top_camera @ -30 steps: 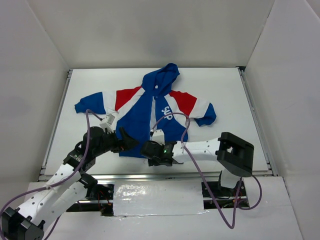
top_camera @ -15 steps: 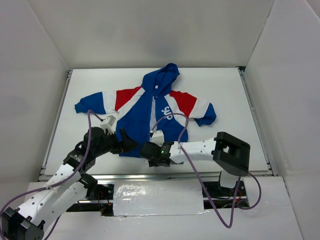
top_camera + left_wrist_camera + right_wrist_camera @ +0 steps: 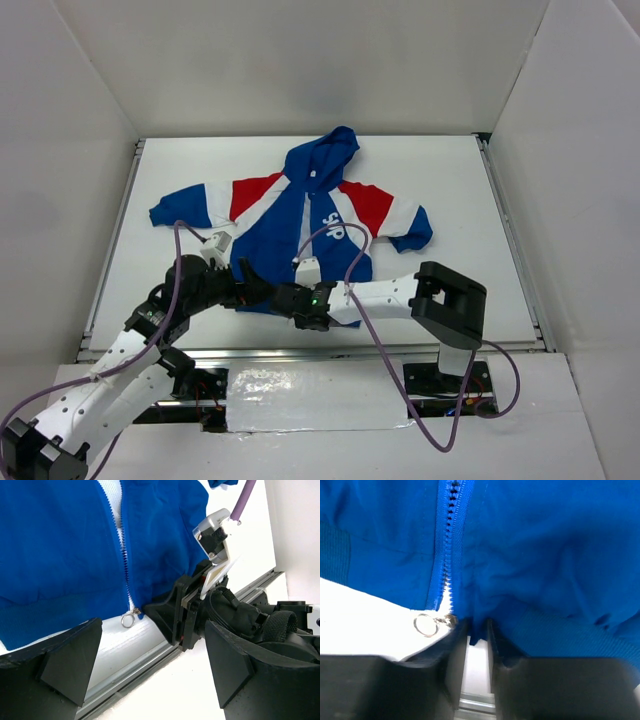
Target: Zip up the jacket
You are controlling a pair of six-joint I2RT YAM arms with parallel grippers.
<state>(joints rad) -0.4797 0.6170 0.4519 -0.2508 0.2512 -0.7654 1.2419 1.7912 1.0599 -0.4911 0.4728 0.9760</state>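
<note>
The jacket (image 3: 275, 240) lies flat on the white table (image 3: 450, 180) at the centre of the top view, with the hood toward the upper edge and the hem toward the lower edge. From left to right it shows a blue sleeve end, white and red bands, a blue body with a white strip down the front, white lettering, then red and white bands again. The zipper (image 3: 124, 565) runs down to the hem, where its slider carries a small metal ring (image 3: 127, 621) resting on the table. The left gripper (image 3: 150, 667) sits at the lower left of the hem, jaws spread wide and grasping nothing. The right gripper (image 3: 477, 640) is clenched on the hem just right of the ring. Compared with one second earlier, the right arm has shifted leftward in the top view; the jacket has not moved.
</note>
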